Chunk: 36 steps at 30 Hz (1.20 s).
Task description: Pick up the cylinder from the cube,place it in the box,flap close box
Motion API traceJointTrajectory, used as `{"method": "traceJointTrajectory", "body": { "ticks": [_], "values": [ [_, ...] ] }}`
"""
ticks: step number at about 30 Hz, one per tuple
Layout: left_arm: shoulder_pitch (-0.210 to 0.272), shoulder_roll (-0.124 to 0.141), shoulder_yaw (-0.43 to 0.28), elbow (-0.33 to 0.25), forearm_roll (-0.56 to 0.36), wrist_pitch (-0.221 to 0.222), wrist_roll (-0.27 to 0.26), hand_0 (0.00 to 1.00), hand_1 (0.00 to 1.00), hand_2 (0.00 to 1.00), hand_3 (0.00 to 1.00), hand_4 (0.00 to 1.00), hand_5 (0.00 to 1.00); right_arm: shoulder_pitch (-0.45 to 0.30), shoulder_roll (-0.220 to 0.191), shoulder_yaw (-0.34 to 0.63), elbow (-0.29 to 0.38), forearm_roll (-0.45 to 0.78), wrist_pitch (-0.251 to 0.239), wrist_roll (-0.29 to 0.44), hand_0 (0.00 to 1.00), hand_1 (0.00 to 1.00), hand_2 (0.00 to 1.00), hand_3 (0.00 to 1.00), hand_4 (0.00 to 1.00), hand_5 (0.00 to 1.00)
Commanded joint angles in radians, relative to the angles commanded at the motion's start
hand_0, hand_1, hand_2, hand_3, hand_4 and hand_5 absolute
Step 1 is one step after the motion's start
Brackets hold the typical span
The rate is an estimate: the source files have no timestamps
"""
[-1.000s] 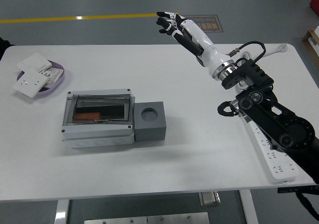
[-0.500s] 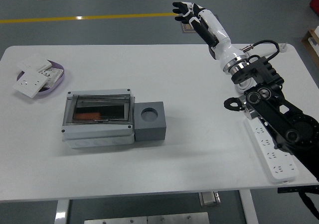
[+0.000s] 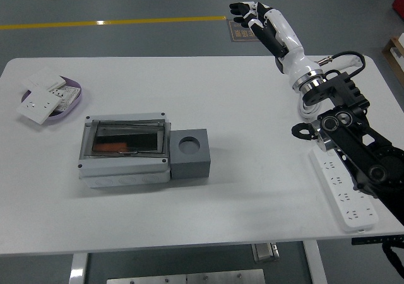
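Head view: right hand [image 3: 251, 20] is raised beyond the table's [image 3: 252, 189] far edge, fingers half curled, nothing held. Box [image 3: 124, 148] is seen left of centre, lid shut, orange cylinder [image 3: 112, 147] inside; cube [image 3: 190, 153] touches its right side, socket empty.

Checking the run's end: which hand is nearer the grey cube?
Right, by default. The right hand is raised beyond the table's far edge, far up-right of the grey cube; the left hand is not in view.
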State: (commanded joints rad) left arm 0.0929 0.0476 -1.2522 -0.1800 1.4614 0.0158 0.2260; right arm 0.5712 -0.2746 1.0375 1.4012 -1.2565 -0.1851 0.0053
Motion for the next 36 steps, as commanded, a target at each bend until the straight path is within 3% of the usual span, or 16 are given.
{"method": "traceJointTrajectory", "body": {
  "ticks": [3,4,8,9,27,28,32,33,36],
  "values": [
    [0.0,-0.001,0.0,0.0,0.0,0.0,0.0,0.923,0.852,0.854,0.951,0.002,0.002,-0.002,-0.002,0.004,0.0,-0.007,0.006,-0.006,0.802,0.756,0.793,0.725,0.576,0.513],
    [0.0,-0.001,0.0,0.0,0.0,0.0,-0.001,0.923,0.852,0.854,0.951,0.002,0.002,-0.002,-0.002,0.005,0.001,-0.008,0.008,-0.007,0.798,0.757,0.793,0.728,0.565,0.451],
    [-0.002,0.0,-0.002,0.0,0.0,0.0,-0.002,0.923,0.852,0.854,0.951,0.002,0.002,-0.002,-0.005,0.009,0.001,-0.012,0.013,-0.01,0.798,0.757,0.793,0.728,0.565,0.451],
    [-0.002,0.001,-0.002,0.0,0.0,0.0,-0.002,0.923,0.852,0.854,0.951,0.002,0.002,-0.002,-0.006,0.009,0.0,-0.012,0.014,-0.011,0.811,0.767,0.804,0.766,0.687,0.37],
    [0.001,-0.003,0.003,0.0,-0.013,0.003,-0.002,0.923,0.852,0.854,0.951,0.002,0.002,0.002,-0.014,0.012,0.008,-0.061,0.034,-0.024,0.819,0.782,0.827,0.835,0.703,0.353],
    [0.002,-0.003,0.004,0.0,-0.015,0.004,-0.002,0.923,0.852,0.854,0.951,0.002,0.002,0.001,-0.015,0.013,0.009,-0.06,0.034,-0.023,0.828,0.804,0.858,0.879,0.629,0.16],
    [0.006,-0.001,0.011,0.0,-0.024,0.007,-0.002,0.923,0.852,0.854,0.951,0.002,0.002,-0.003,-0.023,0.021,0.012,-0.056,0.034,-0.017,0.828,0.804,0.858,0.879,0.629,0.16],
    [0.006,-0.002,0.013,0.0,-0.027,0.007,-0.002,0.923,0.852,0.854,0.951,0.002,0.002,-0.004,-0.026,0.024,0.012,-0.054,0.034,-0.016,0.832,0.806,0.858,0.881,0.515,0.149],
    [0.007,-0.003,0.017,0.0,-0.034,0.009,-0.001,0.923,0.852,0.854,0.951,0.002,0.002,-0.008,-0.03,0.031,0.012,-0.05,0.034,-0.011,0.832,0.806,0.858,0.881,0.515,0.149]
  ]
}}
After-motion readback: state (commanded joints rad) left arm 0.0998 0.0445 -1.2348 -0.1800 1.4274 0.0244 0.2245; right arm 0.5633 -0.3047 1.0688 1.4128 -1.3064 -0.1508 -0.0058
